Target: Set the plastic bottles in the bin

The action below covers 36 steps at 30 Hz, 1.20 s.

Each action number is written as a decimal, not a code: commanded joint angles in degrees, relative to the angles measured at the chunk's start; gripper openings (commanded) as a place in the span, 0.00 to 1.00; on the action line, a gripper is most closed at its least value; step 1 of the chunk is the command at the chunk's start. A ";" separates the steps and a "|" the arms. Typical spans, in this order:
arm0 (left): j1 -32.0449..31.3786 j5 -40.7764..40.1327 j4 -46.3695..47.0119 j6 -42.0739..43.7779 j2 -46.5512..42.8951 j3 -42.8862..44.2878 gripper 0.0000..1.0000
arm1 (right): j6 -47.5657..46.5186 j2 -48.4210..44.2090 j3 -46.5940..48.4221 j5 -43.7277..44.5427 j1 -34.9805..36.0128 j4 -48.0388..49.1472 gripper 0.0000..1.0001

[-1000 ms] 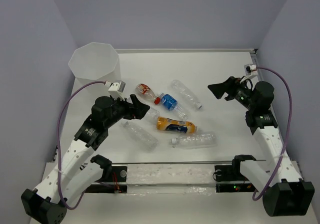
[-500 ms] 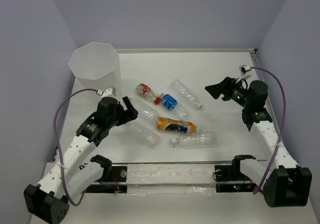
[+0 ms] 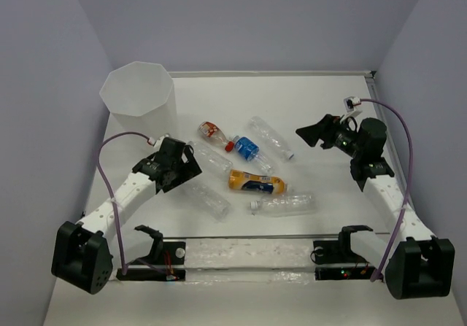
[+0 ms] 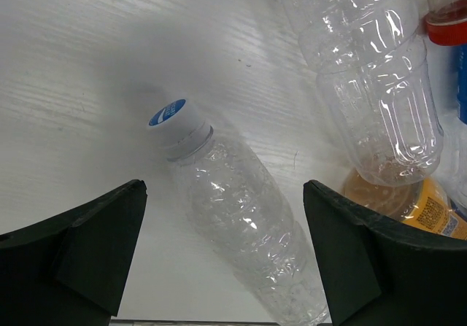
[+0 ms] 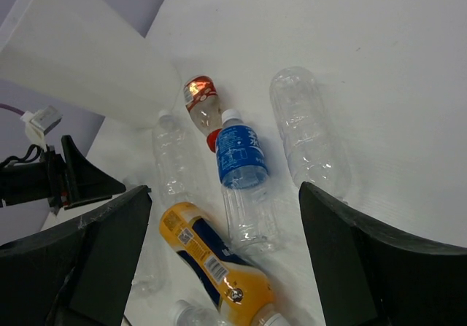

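Note:
Several plastic bottles lie in the middle of the table. My left gripper (image 3: 187, 173) is open and low, its jaws (image 4: 223, 189) on either side of a clear bottle (image 4: 248, 224) with a white cap, not touching it. That bottle (image 3: 208, 197) lies at the near left. A second clear bottle (image 4: 372, 100) lies beside it. The red-labelled bottle (image 3: 211, 132), the blue-labelled bottle (image 3: 248, 149), the orange bottle (image 3: 255, 183) and two more clear bottles (image 3: 271, 136) (image 3: 286, 203) lie further right. My right gripper (image 3: 306, 130) is open and empty above the table, right of the bottles (image 5: 225, 189). The bin (image 3: 137, 89) stands at the far left.
Grey walls close in the table on the left, back and right. The bin also shows in the right wrist view (image 5: 80, 56), with the left gripper (image 5: 80, 180) below it. A rail runs along the near edge (image 3: 248, 249).
My left arm has swung down and nearer, bringing its open gripper low over the near-left clear bottle. My right gripper has drifted slightly left. The bottles have not moved.

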 commanded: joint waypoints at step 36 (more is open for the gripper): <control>0.26 -13.52 -5.76 13.31 -10.96 28.52 0.43 | -9.63 5.89 4.32 11.15 16.16 -2.66 0.87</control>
